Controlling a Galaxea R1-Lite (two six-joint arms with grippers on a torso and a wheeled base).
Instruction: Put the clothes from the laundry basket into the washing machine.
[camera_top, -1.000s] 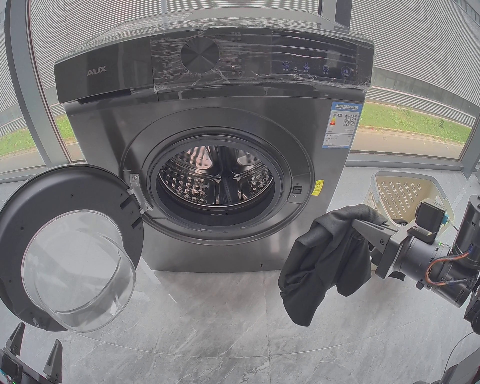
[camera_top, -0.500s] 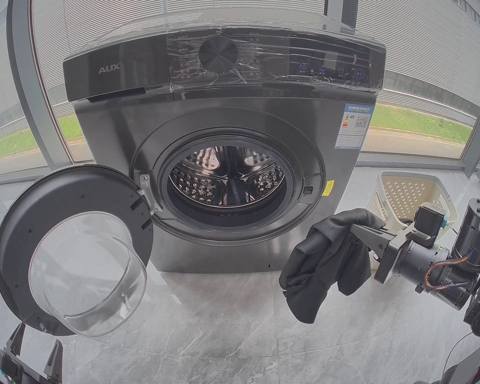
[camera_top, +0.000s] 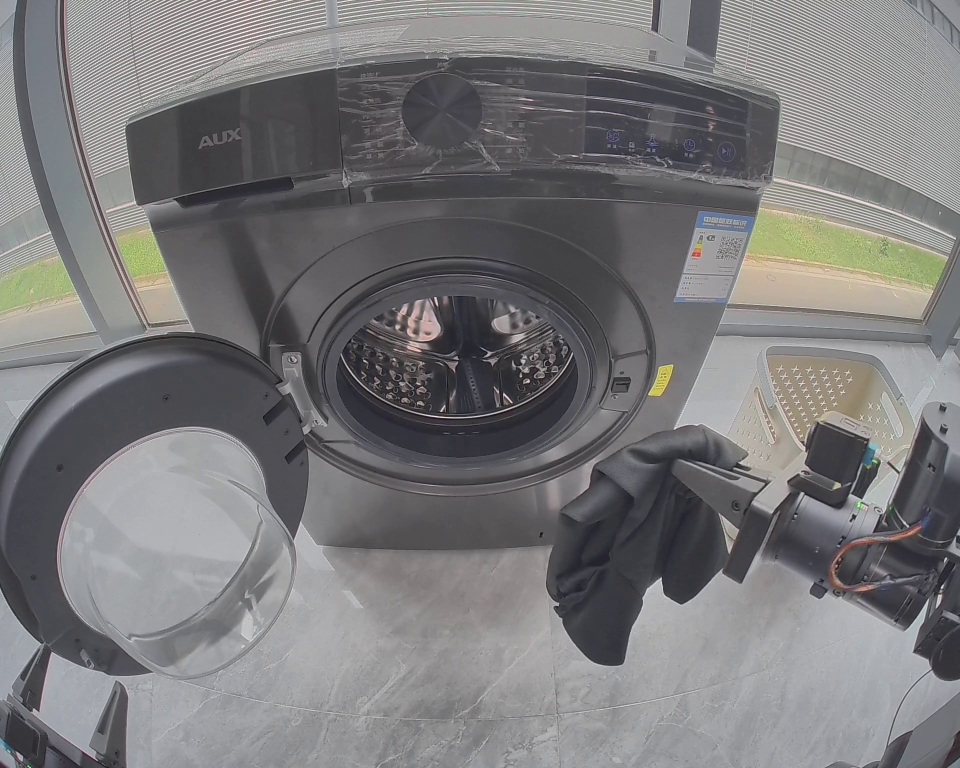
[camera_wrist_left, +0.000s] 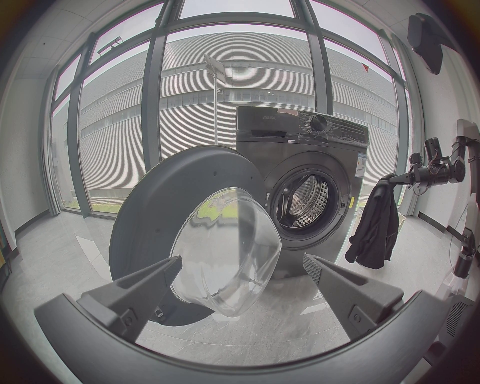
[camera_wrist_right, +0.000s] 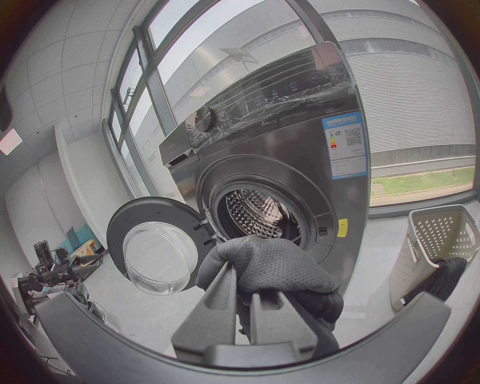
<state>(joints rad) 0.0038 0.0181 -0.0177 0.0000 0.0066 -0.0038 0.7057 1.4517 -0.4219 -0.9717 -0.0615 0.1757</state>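
The dark grey garment hung in the air from the right end effector, whose fingers were pinched tight on a bunched fold at its top. The rest drooped free, in front of the lower right corner of the washing machine and between that machine and the laundry basket. The left wrist view showed the garment from farther off, hanging at full length with its hem off the marble floor. The right wrist view showed the mesh-like weave of the fabric humped over the closed fingertips. That view also showed a second dark piece of clothing lying in the cream basket and draped up at its near rim. In the head view the right arm covered that spot, and only the basket's perforated inner wall showed. The machine's round door stood swung open to the robot's left on its hinge, its clear glass bowl bulging toward the robot. Behind the open port the drum showed bare perforated steel and its ribs. Crinkled plastic film covered the control panel along the top. The left end effector was held in the air well above the floor in front of the open door, its fingers spread wide and gripping nothing.
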